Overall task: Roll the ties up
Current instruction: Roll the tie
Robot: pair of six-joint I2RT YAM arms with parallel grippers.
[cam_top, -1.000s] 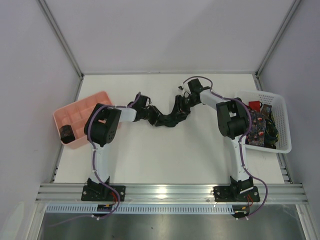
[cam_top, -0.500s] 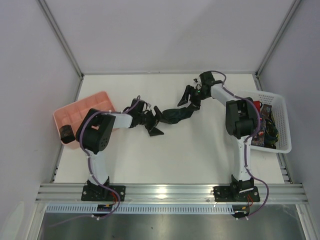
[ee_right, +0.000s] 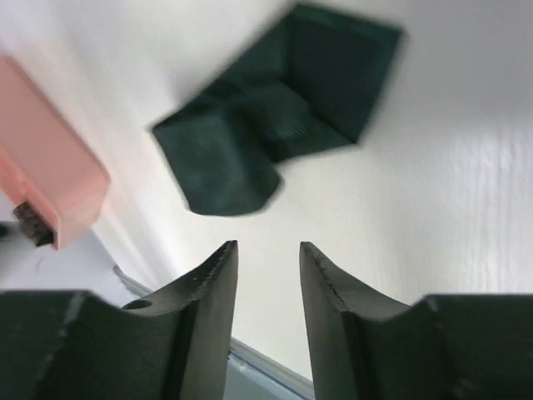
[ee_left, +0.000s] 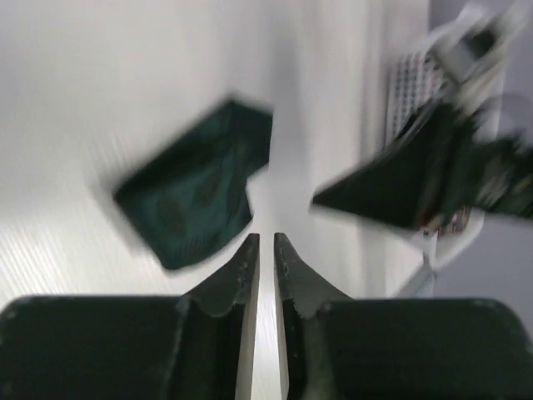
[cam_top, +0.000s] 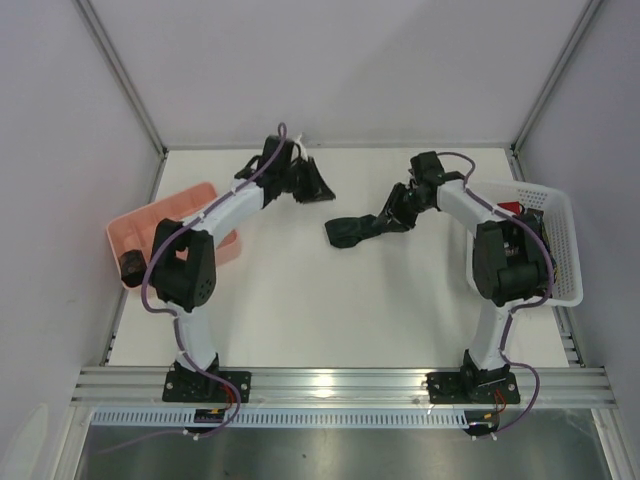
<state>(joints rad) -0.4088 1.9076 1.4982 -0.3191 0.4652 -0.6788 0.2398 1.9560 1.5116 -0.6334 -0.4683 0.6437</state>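
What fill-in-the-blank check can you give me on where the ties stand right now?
The loose tie on the table is dark ____. The rolled tie sits in the ____ tray. The white basket stands on the robot's ____ side. The right gripper is ____, holding nothing.
Missing words: green; pink; right; open.

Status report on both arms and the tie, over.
Left tool nearly shut, empty. Right tool open, empty. Dark green tie crumpled on table, not rolled, ungripped. Nothing in the way.
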